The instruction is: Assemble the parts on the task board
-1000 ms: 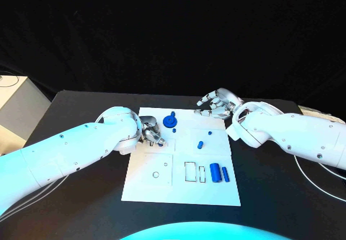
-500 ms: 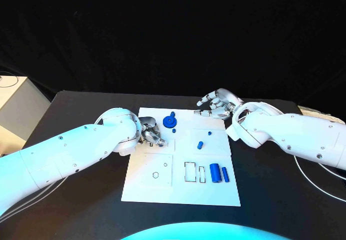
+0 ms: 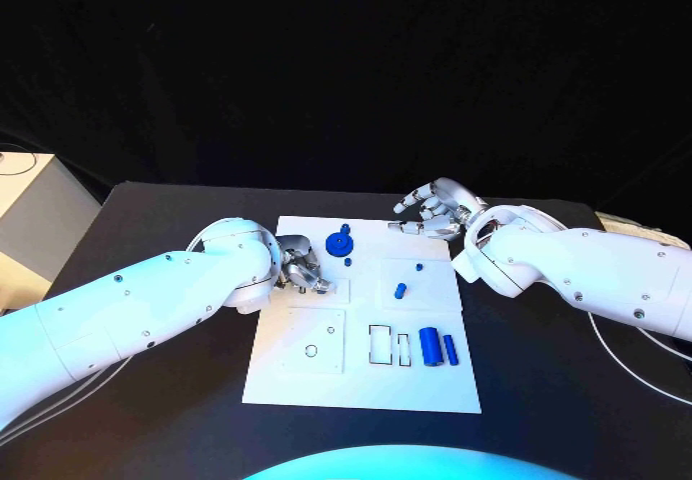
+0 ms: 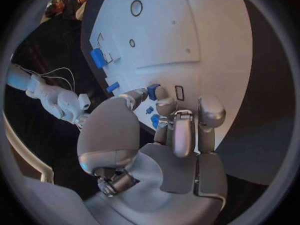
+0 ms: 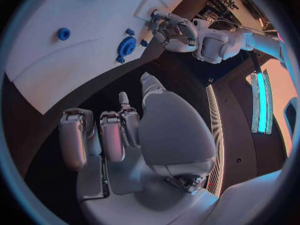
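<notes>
1. Black cloth hangs behind a black table [image 3: 159, 380], and a pale cabinet [image 3: 36, 215] stands off its left side.
2. On the middle of the table lies the white task board [image 3: 325, 375], with outlined recesses and small holes in its surface.
3. From the left, the left arm reaches to the board's left edge near the far end; the left hand [image 3: 302, 266] sits low over the board there, fingers curled downward and close together. In the left wrist view the fingertips [image 4: 177, 117] are just above or on the board beside a small slot, and a bit of blue shows at the thumb tip; whether anything is actually held I cannot tell.
4. At the board's far right corner hovers the right hand [image 3: 433, 210], fingers loosely curled and apart, nothing in them.
5. A round blue gear part [image 3: 339, 241] sits at the board's far end, just beside the left hand.
6. Near the board's right edge, two blue cylinders [image 3: 430, 346] lie side by side, next to the rectangular outlines.
7. Between them and the gear stands a small blue peg [image 3: 401, 291], with a tinier blue stud [image 3: 418, 267] beyond it.
</notes>
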Tool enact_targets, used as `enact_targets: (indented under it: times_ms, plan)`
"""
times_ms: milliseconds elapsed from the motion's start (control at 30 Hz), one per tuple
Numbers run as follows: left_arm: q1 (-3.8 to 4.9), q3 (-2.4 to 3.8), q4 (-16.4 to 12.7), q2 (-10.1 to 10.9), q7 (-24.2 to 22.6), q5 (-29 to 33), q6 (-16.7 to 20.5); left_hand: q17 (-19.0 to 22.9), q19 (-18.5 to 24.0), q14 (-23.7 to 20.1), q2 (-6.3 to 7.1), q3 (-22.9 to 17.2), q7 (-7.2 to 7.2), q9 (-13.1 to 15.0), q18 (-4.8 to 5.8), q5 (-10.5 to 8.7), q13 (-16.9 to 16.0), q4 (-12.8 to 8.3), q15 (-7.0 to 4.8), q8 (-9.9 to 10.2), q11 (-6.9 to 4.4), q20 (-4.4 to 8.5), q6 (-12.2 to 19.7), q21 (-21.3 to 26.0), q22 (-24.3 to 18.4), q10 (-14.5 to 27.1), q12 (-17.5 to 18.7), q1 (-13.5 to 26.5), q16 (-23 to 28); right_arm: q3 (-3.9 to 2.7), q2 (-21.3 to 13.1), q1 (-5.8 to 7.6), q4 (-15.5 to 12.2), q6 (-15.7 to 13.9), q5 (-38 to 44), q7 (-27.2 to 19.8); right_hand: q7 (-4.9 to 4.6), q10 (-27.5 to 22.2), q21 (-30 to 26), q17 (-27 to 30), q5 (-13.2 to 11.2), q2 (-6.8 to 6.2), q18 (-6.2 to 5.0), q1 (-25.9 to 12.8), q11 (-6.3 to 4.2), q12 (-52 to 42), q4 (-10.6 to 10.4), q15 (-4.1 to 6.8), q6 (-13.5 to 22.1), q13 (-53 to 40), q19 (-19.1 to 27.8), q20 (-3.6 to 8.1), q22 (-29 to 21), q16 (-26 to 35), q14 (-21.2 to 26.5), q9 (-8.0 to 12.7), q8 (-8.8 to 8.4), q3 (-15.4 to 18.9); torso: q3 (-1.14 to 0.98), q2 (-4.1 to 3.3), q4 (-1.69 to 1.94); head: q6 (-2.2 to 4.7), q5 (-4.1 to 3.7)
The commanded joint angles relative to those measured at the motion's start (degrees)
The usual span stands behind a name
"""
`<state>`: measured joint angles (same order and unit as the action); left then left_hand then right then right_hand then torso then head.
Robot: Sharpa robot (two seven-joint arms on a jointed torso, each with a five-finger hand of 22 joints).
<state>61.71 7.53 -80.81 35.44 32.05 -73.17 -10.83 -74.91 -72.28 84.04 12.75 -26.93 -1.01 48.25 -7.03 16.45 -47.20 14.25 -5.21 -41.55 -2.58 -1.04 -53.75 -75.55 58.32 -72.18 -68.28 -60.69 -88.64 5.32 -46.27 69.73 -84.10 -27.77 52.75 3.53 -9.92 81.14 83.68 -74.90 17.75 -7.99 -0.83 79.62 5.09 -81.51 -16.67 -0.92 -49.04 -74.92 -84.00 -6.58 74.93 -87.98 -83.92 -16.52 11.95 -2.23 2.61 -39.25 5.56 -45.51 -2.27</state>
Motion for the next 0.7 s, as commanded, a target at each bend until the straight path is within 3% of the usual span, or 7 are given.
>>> enact_targets:
  times_ms: [33, 267, 333, 400, 700]
  plan:
    - [-0.38, -0.22, -0.42, 0.17, 0.19, 0.09, -1.09, -12.27, -0.45, 5.13, 0.26, 0.37, -0.36, 0.11, 0.79, -0.31, -0.11, 0.20, -0.13, 0.20, 0.20, -0.11, -0.23, 0.26, 0.07, -0.16, -0.23, -0.20, -0.18, -0.01, -0.05, -0.08, -0.11, 0.11, 0.46, -0.55, 0.12, -0.37, -0.20, -11.05, 0.21, 0.02, -0.77, -0.69, -0.10, 0.17, 0.02, 0.42, -0.12, -6.99, -3.41, 0.33, 10.69, 0.18, -4.97, -0.09, 0.38, -0.23, 0.01, -0.01, -0.03, 0.00, -0.04]
    - [-0.39, 0.21, -1.20, 0.71, 0.15, -0.17, -0.89, -12.35, -0.48, 5.16, 0.45, 1.76, -0.38, 0.23, 0.80, -0.83, -0.21, 1.60, -0.12, 0.24, 0.21, -0.13, -0.28, 0.27, 0.11, -0.19, -0.29, -0.35, -0.21, -0.01, -0.10, -0.14, -0.11, -0.05, 0.46, -0.50, 0.11, -0.33, -0.22, -11.10, 0.21, 0.03, -0.78, -0.78, -0.10, 0.13, 0.01, 0.42, -0.10, -7.02, -3.40, 0.33, 10.69, 0.16, -4.98, -0.09, 0.37, -0.22, -0.01, 0.01, 0.04, 0.17, 0.14]
    - [-0.39, 0.47, -1.45, 0.85, 0.14, -0.39, -0.83, -12.42, -0.51, 5.18, 0.07, 3.33, -0.44, 0.33, 0.81, -4.05, -0.32, 2.40, -0.06, 0.33, 0.26, -0.18, -0.35, 0.27, 0.17, -0.21, -0.36, -0.13, -0.23, -0.01, -0.11, -0.17, -0.09, -0.07, 0.46, -0.47, 0.11, -0.33, -0.22, -11.10, 0.21, 0.03, -0.78, -0.78, -0.10, 0.13, 0.01, 0.42, -0.10, -7.02, -3.40, 0.33, 10.69, 0.16, -4.98, -0.09, 0.37, -0.22, 0.00, 0.03, 0.06, 0.13, -0.02]
    - [-0.39, 0.68, -1.60, 0.94, 0.14, -0.53, -0.77, -12.38, -0.51, 5.17, -0.33, 4.37, -0.49, 0.36, 0.80, -5.95, -0.29, 2.48, -0.03, 0.45, 0.31, -0.21, -0.35, 0.27, 0.19, -0.16, -0.34, 0.23, -0.20, -0.01, -0.10, -0.19, -0.07, 0.00, 0.46, -0.43, 0.11, -0.39, -0.27, -11.05, 0.21, 0.03, -0.79, -0.81, -0.10, 0.18, 0.02, 0.41, -0.08, -6.97, -3.38, 0.33, 10.65, 0.18, -4.97, -0.08, 0.37, -0.22, 0.00, 0.06, 0.06, 0.12, 0.01]
    - [-0.41, 1.89, -2.34, 1.36, 0.15, -0.96, -0.81, -12.46, -0.55, 5.19, -1.15, 6.27, -0.49, 0.44, 0.81, -8.60, -0.37, 2.55, 0.01, 0.63, 0.34, -0.25, -0.39, 0.25, 0.30, -0.16, -0.40, 1.14, -0.22, -0.01, -0.08, -0.34, -0.02, 0.07, 0.42, -0.37, 0.10, -0.29, -0.11, -11.13, 0.22, 0.05, -0.75, -0.85, -0.10, 0.08, 0.02, 0.41, -0.04, -7.05, -3.45, 0.33, 10.76, 0.15, -4.99, -0.07, 0.35, -0.23, -0.01, 0.01, 0.03, 0.23, -0.03]
